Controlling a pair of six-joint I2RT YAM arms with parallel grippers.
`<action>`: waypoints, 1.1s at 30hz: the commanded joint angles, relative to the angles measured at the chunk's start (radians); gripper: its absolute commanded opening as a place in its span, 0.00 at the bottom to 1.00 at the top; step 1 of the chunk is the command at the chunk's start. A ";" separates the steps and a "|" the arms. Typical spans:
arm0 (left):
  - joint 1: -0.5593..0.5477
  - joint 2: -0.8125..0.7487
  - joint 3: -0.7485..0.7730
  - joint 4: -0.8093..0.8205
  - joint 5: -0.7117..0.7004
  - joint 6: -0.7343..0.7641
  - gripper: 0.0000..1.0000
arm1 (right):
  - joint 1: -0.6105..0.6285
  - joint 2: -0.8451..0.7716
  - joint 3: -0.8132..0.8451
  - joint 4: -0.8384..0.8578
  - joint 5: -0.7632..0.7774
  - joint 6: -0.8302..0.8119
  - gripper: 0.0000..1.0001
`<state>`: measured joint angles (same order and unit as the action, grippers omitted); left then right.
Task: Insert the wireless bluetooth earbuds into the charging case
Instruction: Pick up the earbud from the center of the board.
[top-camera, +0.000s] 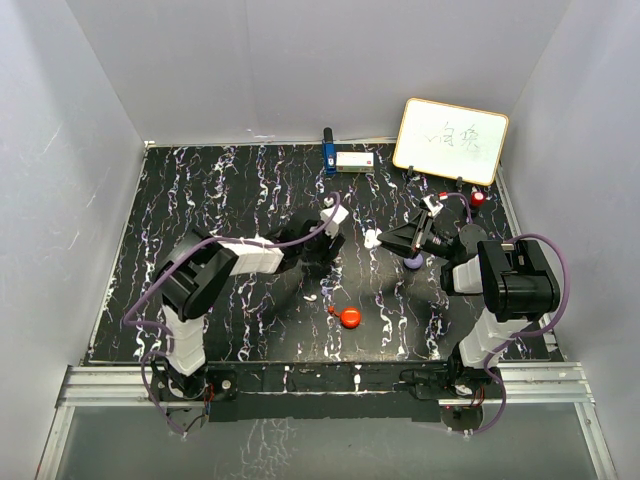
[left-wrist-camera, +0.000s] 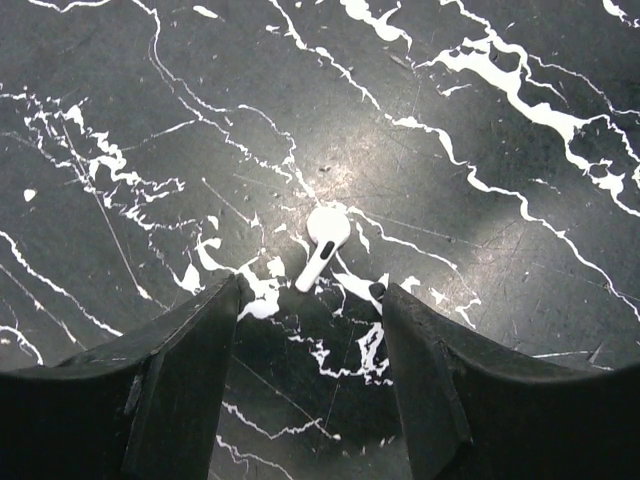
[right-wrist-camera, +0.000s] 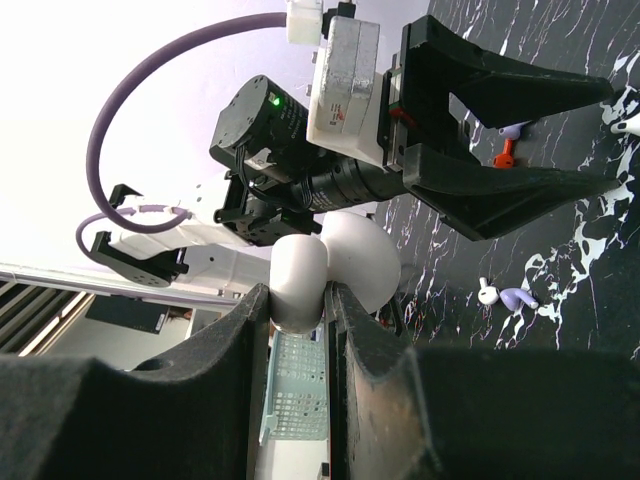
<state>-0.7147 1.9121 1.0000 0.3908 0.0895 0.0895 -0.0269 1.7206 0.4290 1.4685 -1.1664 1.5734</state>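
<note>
- The top view looks steeply down from above and behind the rig. It is far enough that I see the whole surface (top-camera: 200, 200), the left arm (top-camera: 215, 270) and the right arm (top-camera: 510, 285).
- The left wrist view faces almost straight down, very near the surface, with its own jaws at the bottom edge.
- The right wrist view is rolled on its side and faces the left arm from near.
- This view and the top view share the left arm's front part.

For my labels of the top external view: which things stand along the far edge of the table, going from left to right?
A blue upright object → white rectangular box → small whiteboard with handwriting.
</note>
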 joint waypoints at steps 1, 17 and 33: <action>0.006 0.021 0.059 -0.011 0.039 0.023 0.58 | -0.004 -0.023 0.001 0.153 -0.003 -0.001 0.00; 0.016 0.084 0.133 -0.092 0.042 0.019 0.51 | -0.004 -0.018 -0.004 0.156 0.000 -0.003 0.00; 0.027 0.119 0.168 -0.119 0.061 0.014 0.44 | -0.004 -0.016 -0.004 0.156 -0.002 -0.004 0.00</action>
<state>-0.6952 2.0090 1.1481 0.3252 0.1387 0.0994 -0.0273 1.7206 0.4282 1.4704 -1.1664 1.5730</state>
